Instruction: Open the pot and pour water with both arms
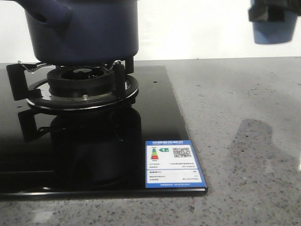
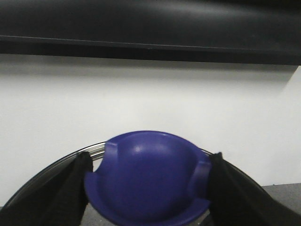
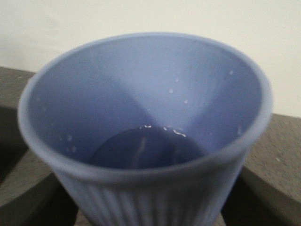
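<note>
The left hand (image 2: pixel 148 188) has its two dark fingers (image 2: pixel 70 188) apart, one on each side of a rounded dark blue knob (image 2: pixel 148 179), touching or nearly touching it; whether they press on it cannot be told. A curved metal rim (image 2: pixel 96 148) shows behind the knob, and beyond it a white wall (image 2: pixel 141 103). This hand does not appear in the front view.

The right hand (image 3: pixel 150 207) is clamped on a light blue ribbed cup (image 3: pixel 146 117), with dark fingers (image 3: pixel 33 197) against its sides. The cup holds a little water (image 3: pixel 146 150) at its bottom, and drops cling to its inner wall. In the front view the cup (image 1: pixel 275 26) hangs high at the right edge, well above the counter (image 1: pixel 244 141) and well apart from the pot.

The pot (image 1: pixel 82 28) stands on the black burner grate (image 1: pixel 80 80) of a glossy black stove (image 1: pixel 94 150) at the left, its stubby hollow handle (image 1: pixel 47 16) pointing left. Its top is cut off by the front view, so what is inside cannot be seen. A blue and white label (image 1: pixel 173 164) sits on the stove's near right corner. The speckled grey counter lies under and to the right of the stove.
</note>
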`<control>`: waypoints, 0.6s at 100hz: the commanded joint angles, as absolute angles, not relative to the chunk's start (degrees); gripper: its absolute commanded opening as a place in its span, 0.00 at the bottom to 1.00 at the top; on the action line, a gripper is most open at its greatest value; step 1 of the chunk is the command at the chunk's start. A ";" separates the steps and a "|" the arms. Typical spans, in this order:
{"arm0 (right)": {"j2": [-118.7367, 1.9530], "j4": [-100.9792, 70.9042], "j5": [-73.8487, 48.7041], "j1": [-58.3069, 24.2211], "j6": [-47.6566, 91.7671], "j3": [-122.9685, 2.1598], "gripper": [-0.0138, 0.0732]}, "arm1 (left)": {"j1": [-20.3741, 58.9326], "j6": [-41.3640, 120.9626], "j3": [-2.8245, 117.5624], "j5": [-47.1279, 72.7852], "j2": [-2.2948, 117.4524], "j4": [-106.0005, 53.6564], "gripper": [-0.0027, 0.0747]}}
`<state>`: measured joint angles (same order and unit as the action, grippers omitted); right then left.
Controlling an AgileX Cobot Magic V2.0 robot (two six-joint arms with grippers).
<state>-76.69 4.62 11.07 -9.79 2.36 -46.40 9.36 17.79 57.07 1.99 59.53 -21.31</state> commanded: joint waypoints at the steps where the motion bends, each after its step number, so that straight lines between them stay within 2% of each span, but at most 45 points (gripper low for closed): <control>1: -73.55 7.32 8.40 -12.25 2.77 -52.60 0.53 | 9.15 17.79 59.25 -3.95 57.94 -21.29 0.52; 19: -74.51 10.19 -7.26 -18.15 2.77 -64.96 0.53 | 9.15 17.79 59.25 -3.95 57.94 -21.29 0.52; 38: -77.98 13.56 -17.85 -23.44 3.15 -76.32 0.53 | 9.15 17.79 59.25 -3.95 57.94 -21.29 0.52; 60: -83.69 14.34 -26.46 -28.94 11.17 -85.36 0.53 | 9.15 17.79 59.25 -3.95 57.94 -21.29 0.52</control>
<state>-84.21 12.59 -28.50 -27.40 7.43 -80.81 9.25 17.79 57.07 1.99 59.53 -21.31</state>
